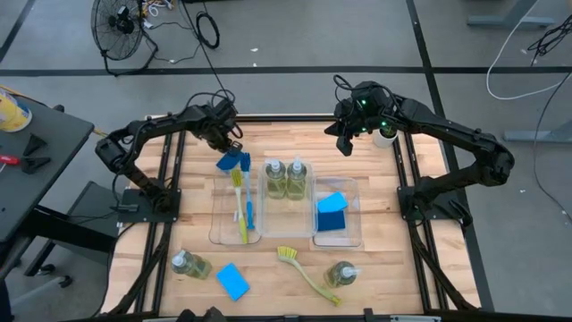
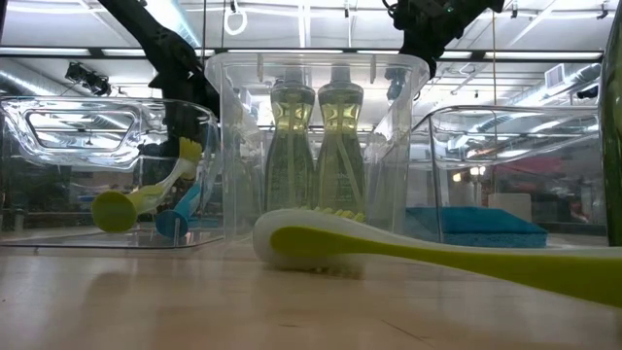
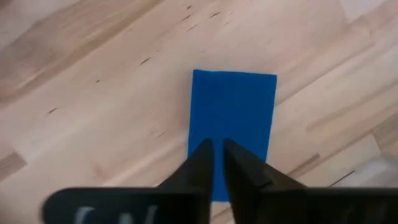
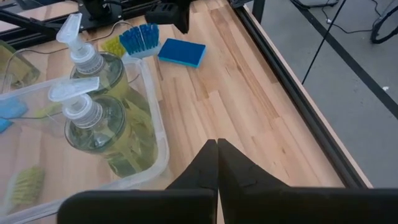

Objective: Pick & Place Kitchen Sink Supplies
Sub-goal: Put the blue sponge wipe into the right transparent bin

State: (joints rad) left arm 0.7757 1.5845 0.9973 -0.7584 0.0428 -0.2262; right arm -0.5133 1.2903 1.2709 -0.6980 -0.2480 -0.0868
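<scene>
A blue sponge (image 3: 233, 118) lies flat on the wood by the far end of the left tray (image 1: 227, 162). My left gripper (image 3: 217, 144) hovers just above it, fingers pointing down with only a narrow gap, touching nothing. My right gripper (image 4: 217, 144) is shut and holds nothing, raised near the table's far edge (image 1: 344, 143). Two soap bottles (image 1: 284, 179) stand in the middle tray. Brushes (image 1: 239, 201) lie in the left tray, and blue sponges (image 1: 332, 211) in the right tray. On the near part of the table lie two bottles (image 1: 189, 265) (image 1: 341, 274), a sponge (image 1: 232, 281) and a yellow-green brush (image 1: 304, 268).
Three clear trays (image 1: 355, 234) sit side by side mid-table. A small white cup (image 1: 386, 136) stands at the far right corner beside my right arm. The brush heads (image 4: 140, 37) stick out over the left tray's far end, close to the sponge. Bare wood shows along the table's left side.
</scene>
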